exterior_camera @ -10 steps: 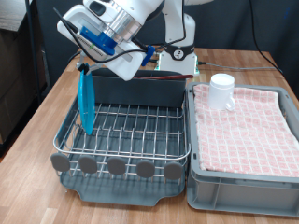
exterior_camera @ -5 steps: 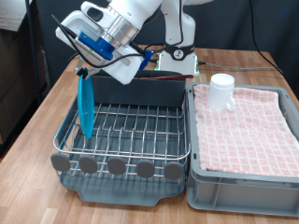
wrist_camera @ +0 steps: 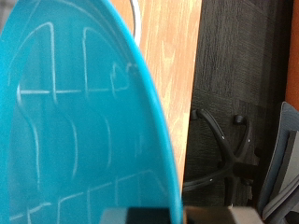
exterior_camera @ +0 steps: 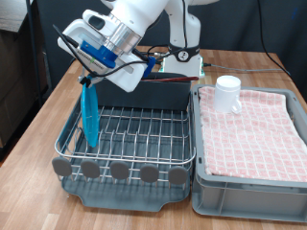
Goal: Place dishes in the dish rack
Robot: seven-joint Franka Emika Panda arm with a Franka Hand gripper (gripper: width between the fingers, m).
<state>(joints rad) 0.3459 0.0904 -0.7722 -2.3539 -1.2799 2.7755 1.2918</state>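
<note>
Nearest the exterior camera, the dish rack (exterior_camera: 129, 144) sits on the wooden table (exterior_camera: 43, 115): silver wire grid in a dark grey tray, round grey knobs along its near edge, tall grey caddy (exterior_camera: 163, 93) at the far side. At the exterior view's right, touching or just beside the rack, stands the grey crate (exterior_camera: 251, 177) lined with pink checkered cloth.

Over the rack's left end the blue plate (exterior_camera: 88, 110) stands on edge, roughly upright, lower rim down among the wires. Whether it is fully seated in a slot I cannot tell. Top edge goes up into the gripper (exterior_camera: 88, 75), fingers pinching the plate's upper rim. Wrist view agrees: blue plate (wrist_camera: 75, 121) fills most of the picture, held close along the fingers, wire pattern reflected on it; table and a dark floor show past its edge.

Farther back, the white mug (exterior_camera: 227, 93) rests on the crate's cloth at its far left corner, well apart from the gripper, not in the rack. Wooden spoon visible in the exterior view, lying along the top of the caddy.

Progress, as judged: early. Plate nearly racked but not released; mug not yet done; spoon atop the caddy. Rack holds nothing else that shows.
</note>
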